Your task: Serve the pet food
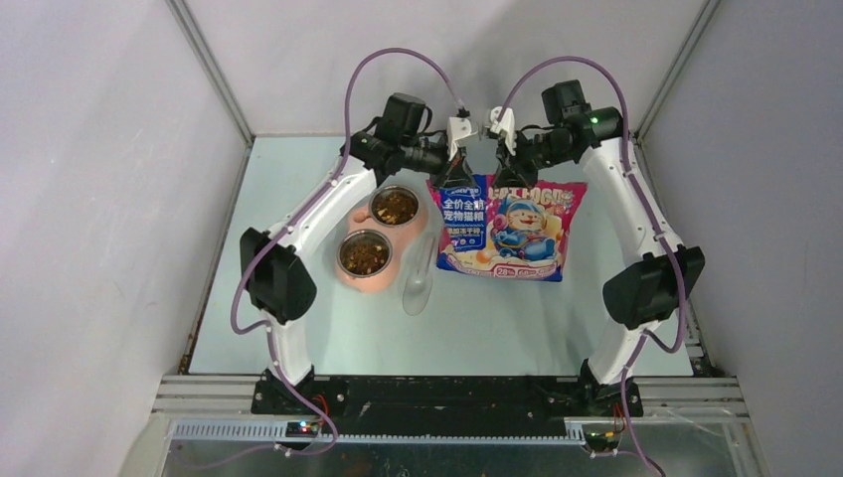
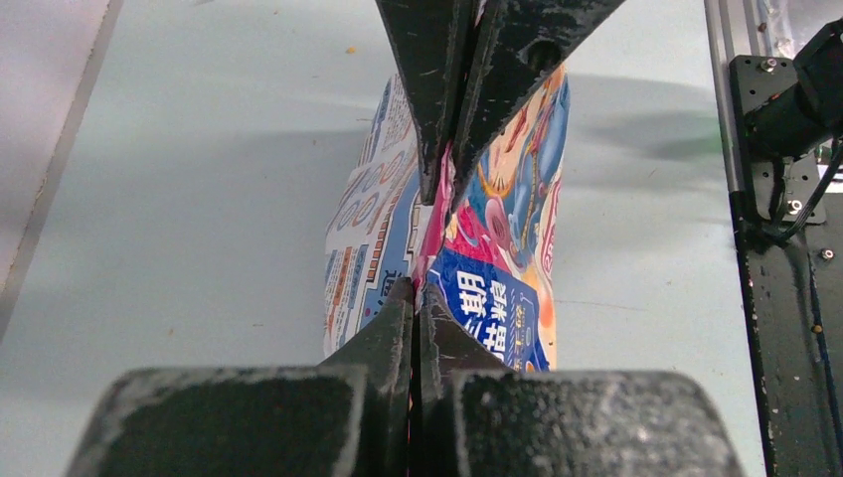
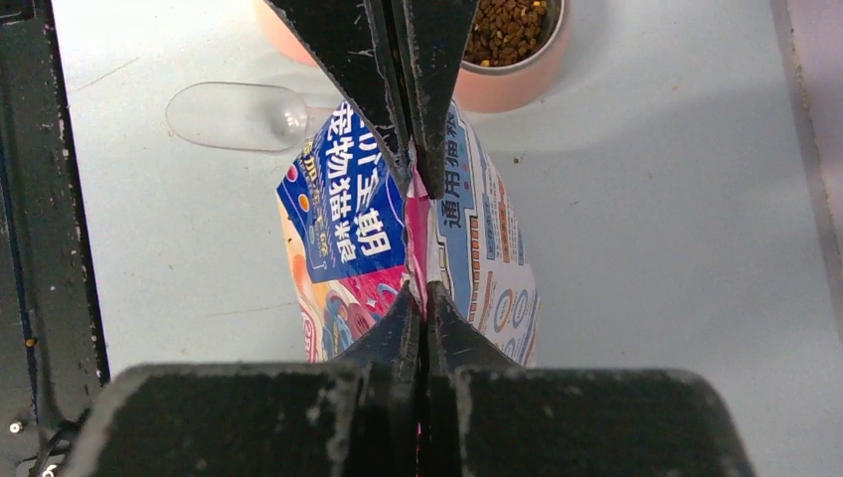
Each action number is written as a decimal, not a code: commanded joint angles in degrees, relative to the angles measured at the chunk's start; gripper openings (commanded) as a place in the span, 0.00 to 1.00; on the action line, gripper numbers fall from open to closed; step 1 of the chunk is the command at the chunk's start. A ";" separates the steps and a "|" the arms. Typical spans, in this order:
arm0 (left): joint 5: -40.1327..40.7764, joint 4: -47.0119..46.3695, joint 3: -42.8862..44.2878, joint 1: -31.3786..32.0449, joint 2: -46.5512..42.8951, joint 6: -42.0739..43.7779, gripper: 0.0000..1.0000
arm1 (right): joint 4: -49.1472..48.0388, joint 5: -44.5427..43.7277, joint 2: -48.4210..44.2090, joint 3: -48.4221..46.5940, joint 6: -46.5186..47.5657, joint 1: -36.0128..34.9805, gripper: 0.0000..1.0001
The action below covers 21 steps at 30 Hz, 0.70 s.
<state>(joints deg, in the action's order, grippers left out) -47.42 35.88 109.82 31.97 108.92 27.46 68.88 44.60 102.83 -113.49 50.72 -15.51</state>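
Observation:
The pet food, dark-brown kibble, fills two steel bowls [image 1: 396, 206] [image 1: 364, 254] set in a pink stand [image 1: 376, 280]; one bowl of kibble [image 3: 507, 25] shows in the right wrist view. The printed cat food bag [image 1: 507, 229] stands to the right of the stand. My left gripper [image 1: 457, 179] is shut on the bag's top edge at its left end, and my right gripper [image 1: 512, 167] is shut on the same edge just to its right. In the left wrist view my left gripper [image 2: 416, 288] pinches the bag [image 2: 497, 298]. In the right wrist view my right gripper [image 3: 418, 293] pinches it [image 3: 343, 234].
A translucent plastic scoop [image 1: 418, 286] lies on the table between the pink stand and the bag, also in the right wrist view [image 3: 234, 114]. Grey walls close in the table on the left, right and back. The black base rail [image 1: 447, 393] runs along the near edge.

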 commanded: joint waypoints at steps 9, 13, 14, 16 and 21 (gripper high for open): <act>3.12 0.25 -3.52 -2.17 -5.37 -1.26 0.00 | 9.95 -4.75 -5.72 -1.67 6.97 10.03 0.00; 2.98 -0.32 -3.57 -2.17 -5.52 -1.87 0.00 | 11.97 -5.89 -6.00 -1.41 8.12 12.02 0.00; 3.00 -0.39 -3.56 -2.17 -5.55 -2.01 0.00 | 12.04 -5.91 -6.37 -1.31 8.41 12.64 0.00; 3.14 -0.42 -3.52 -2.17 -5.56 -1.98 0.00 | 11.48 -6.33 -7.09 -1.06 8.55 13.48 0.00; 2.94 -0.15 -3.45 -2.39 -5.80 -1.96 0.00 | 8.83 -9.56 -9.76 0.75 9.73 14.88 0.02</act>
<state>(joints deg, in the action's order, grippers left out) -46.59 32.95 106.59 31.79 107.09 26.20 77.58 41.65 98.50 -112.92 57.76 -3.99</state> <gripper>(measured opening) 0.008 0.158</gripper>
